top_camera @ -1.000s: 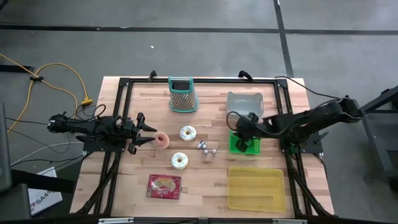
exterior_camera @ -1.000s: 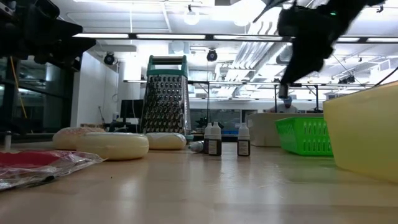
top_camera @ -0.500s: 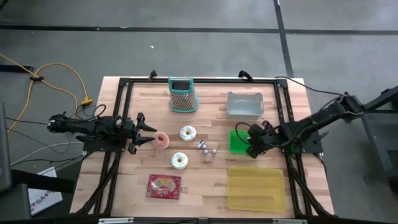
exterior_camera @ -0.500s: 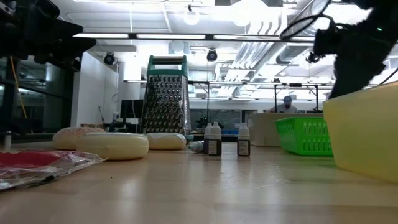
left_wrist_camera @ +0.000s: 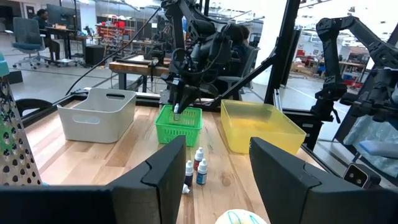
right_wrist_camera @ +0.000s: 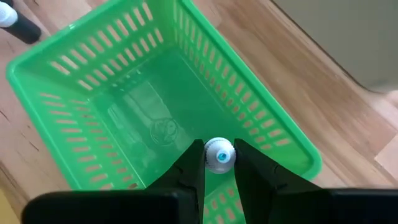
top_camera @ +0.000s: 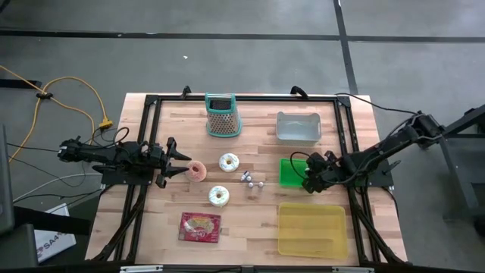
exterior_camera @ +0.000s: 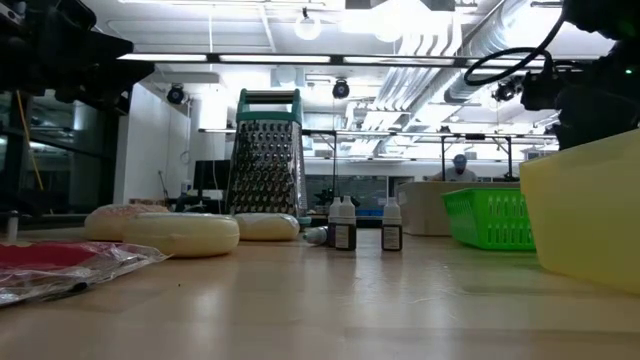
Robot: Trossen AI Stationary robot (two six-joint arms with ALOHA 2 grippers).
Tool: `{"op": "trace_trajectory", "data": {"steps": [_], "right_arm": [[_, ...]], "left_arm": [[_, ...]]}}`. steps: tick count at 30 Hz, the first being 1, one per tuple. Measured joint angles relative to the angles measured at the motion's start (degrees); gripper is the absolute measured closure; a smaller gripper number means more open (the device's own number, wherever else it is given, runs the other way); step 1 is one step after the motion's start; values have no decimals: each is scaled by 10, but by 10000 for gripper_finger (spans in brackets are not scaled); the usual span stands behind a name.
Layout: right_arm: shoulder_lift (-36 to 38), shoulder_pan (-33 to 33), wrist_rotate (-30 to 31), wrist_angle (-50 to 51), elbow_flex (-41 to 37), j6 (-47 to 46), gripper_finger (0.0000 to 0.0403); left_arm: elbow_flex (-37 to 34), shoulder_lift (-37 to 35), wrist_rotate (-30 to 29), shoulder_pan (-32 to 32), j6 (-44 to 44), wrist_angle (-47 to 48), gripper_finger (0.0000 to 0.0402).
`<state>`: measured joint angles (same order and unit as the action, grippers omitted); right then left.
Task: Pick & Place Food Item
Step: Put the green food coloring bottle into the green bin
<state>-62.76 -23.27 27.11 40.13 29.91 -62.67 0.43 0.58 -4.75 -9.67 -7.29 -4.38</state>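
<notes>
A workshop with ceiling lights and benches lies behind a wooden table [top_camera: 250, 205] framed in black rails, standing on a grey floor. On the table are a grater [top_camera: 221, 115], a grey bin [top_camera: 298, 127], a green basket [top_camera: 292, 172], a yellow tub [top_camera: 311, 229], 3 doughnuts [top_camera: 228, 162], a red packet [top_camera: 200, 227] and some small dropper bottles [top_camera: 251, 180].

The right gripper [right_wrist_camera: 219, 163] hangs over the green basket, its fingers pinched on a small white bottle [right_wrist_camera: 219, 154], seen cap-end on between them. That bottle, not food, appears to be the thing being moved. The left gripper [top_camera: 171, 159] waits at the table's left edge, just beside the pink doughnut [top_camera: 198, 170], with its fingers spread and nothing between them.

The step in hand looks like setting the bottle into the basket. To do it well, the gripper should be centred over the basket floor, clear of the slatted walls, then lowered close to the bottom before the fingers part, so the bottle neither bounces nor rolls against the rim.
</notes>
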Motion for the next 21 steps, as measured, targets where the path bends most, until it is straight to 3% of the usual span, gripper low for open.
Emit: {"op": "trace_trajectory", "data": {"steps": [21], "right_arm": [[-31,24,-2,-2,0,14,341]], "left_arm": [[0,0,0,0,0,0,232]]}}
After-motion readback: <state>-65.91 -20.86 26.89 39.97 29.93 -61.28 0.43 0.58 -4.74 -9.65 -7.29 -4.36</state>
